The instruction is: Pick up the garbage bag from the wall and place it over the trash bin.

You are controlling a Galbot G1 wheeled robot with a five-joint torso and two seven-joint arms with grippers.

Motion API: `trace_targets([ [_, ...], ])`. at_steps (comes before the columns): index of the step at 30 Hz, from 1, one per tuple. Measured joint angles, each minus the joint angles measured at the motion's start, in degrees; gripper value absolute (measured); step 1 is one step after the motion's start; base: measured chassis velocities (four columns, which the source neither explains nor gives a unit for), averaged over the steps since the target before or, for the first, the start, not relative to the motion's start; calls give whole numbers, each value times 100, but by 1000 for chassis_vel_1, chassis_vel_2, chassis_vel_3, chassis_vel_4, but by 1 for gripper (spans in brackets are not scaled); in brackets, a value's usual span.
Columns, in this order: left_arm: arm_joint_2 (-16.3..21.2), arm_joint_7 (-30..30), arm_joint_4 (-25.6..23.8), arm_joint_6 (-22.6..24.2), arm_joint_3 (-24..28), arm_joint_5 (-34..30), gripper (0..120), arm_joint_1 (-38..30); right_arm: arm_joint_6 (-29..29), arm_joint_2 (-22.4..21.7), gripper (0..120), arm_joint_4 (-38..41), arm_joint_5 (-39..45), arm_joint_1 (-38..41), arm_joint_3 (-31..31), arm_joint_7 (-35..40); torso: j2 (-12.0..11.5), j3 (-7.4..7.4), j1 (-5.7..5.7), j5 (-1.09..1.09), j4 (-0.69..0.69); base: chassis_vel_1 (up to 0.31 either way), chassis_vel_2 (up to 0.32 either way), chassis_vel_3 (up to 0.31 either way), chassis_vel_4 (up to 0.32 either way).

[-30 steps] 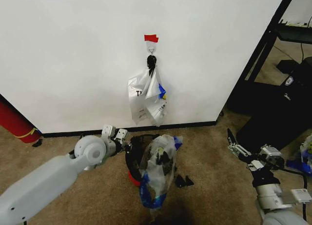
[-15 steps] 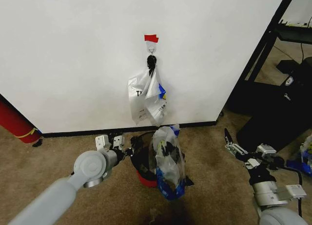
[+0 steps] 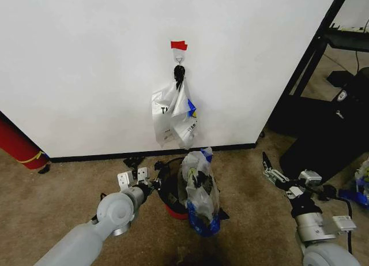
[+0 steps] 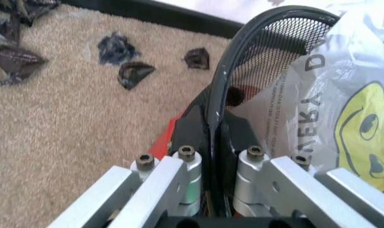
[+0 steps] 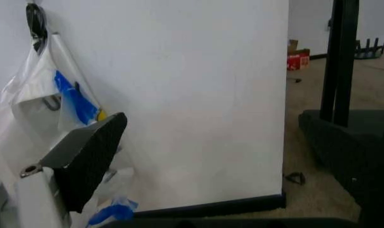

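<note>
Black wire mesh sits between our left gripper point(image 4: 212, 161) fingers: the trash bin point(image 4: 267, 57) rim runs through the narrow gap, and the jaws appear closed on it. Just beyond the fingers, the garbage bag point(image 3: 199, 188) drapes over the bin's far side, not spread across the opening. If we pull on the rim, the light bin may tip and shed the bag. Our right gripper point(image 3: 270, 172) waits well apart; its fingers are open. Farther off, another bag point(image 3: 174, 113) hangs on the wall point(image 3: 86, 70) hook.
</note>
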Motion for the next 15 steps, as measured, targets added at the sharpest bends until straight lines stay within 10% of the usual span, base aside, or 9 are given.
trace_targets([
  [15,219,-181,44,234,-9,-286,3,-225,5,-4,100,-92,8,82,-41,-20,0,0,0,1,1,0,0,0,0],
])
